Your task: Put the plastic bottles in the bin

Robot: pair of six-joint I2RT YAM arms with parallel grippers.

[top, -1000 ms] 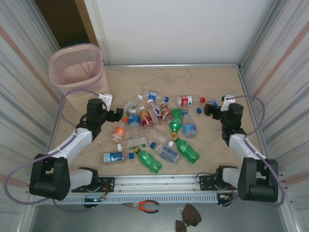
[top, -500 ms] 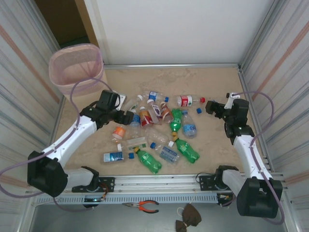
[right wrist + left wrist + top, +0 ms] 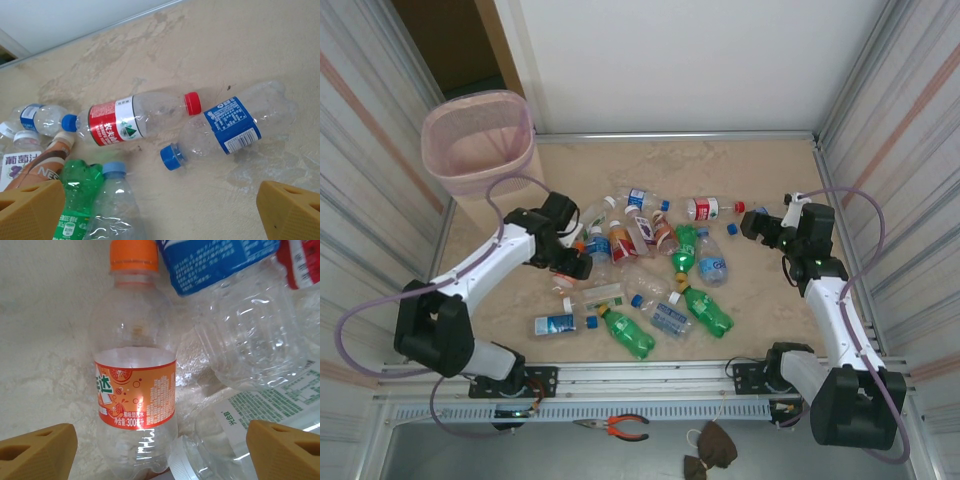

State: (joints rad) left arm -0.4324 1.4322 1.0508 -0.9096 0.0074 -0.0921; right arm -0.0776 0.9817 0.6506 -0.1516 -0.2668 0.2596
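Several plastic bottles (image 3: 650, 265) lie scattered mid-table. The pink mesh bin (image 3: 480, 140) stands at the far left corner. My left gripper (image 3: 570, 262) is open and low over an orange-labelled, orange-capped bottle (image 3: 135, 390). Its fingers (image 3: 37, 452) stand wide on either side of that bottle's base and a white-capped bottle (image 3: 235, 430), touching neither. My right gripper (image 3: 752, 222) hangs open above the table. Ahead of it lie a blue-labelled bottle (image 3: 232, 125) and a red-labelled one (image 3: 135, 117). A green bottle (image 3: 75, 200) lies to its left.
Corrugated walls (image 3: 910, 200) close in both sides and a white panel (image 3: 680, 60) closes the back. Pliers (image 3: 620, 427) and a brown object (image 3: 710, 445) lie on the front ledge beyond the metal rail (image 3: 650, 375).
My left arm swung right from beside the bin and came down over the orange-labelled bottle, its jaws narrowing slightly. My right arm shifted a little near the blue-labelled bottle.
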